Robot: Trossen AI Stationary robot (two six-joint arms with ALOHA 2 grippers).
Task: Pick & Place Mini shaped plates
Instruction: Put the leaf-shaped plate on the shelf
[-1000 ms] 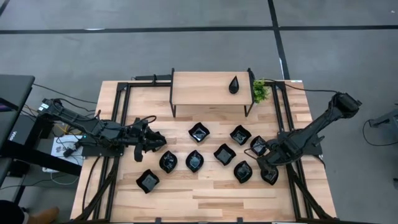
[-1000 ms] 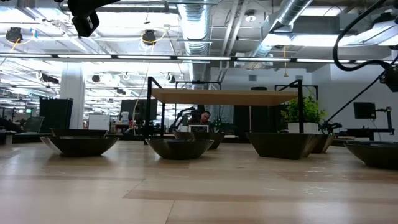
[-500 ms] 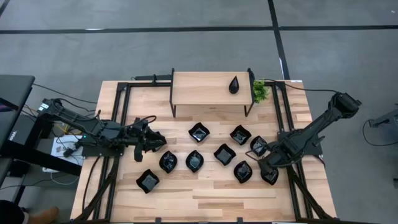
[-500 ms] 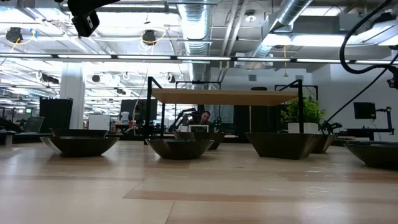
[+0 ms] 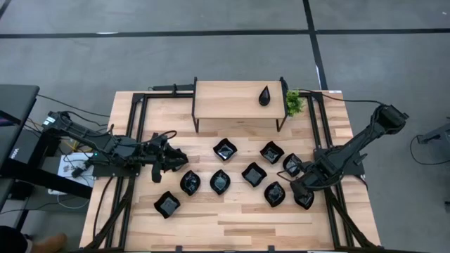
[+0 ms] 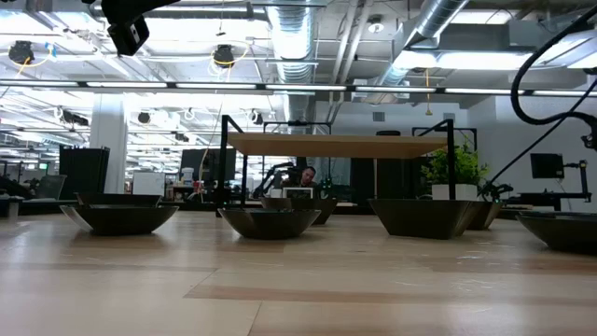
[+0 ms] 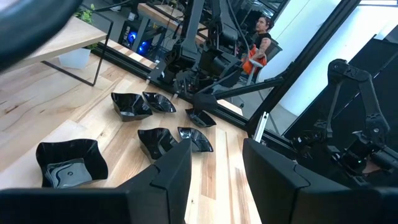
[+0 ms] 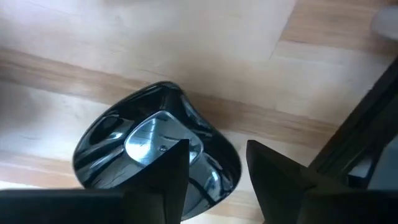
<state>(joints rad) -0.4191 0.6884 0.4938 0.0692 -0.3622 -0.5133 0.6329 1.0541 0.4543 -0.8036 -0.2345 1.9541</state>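
Several glossy black mini shaped plates (image 5: pixel 253 173) rest on their bases across the middle of the wooden table. A teardrop one (image 5: pixel 264 95) sits on the raised wooden shelf (image 5: pixel 232 102). My right gripper (image 5: pixel 302 191) points steeply down, open, just over the near right plate (image 8: pixel 155 146). That plate's rim lies below the gap between the fingers (image 8: pixel 277 180); I cannot tell whether they touch it. My left gripper (image 5: pixel 184 160) hangs open and nearly level above the table's left part, left of the plates, with nothing between its fingers (image 7: pixel 168 180).
A small green plant (image 5: pixel 294 102) stands beside the shelf's right end. Black frame rails (image 5: pixel 137 133) run along the table's left and right sides. Bare wood lies along the near edge (image 5: pixel 232 228). A person (image 7: pixel 258 43) sits in the room beyond the table.
My right gripper has tipped a little further down over the near right plate. The plates have stayed where they were.
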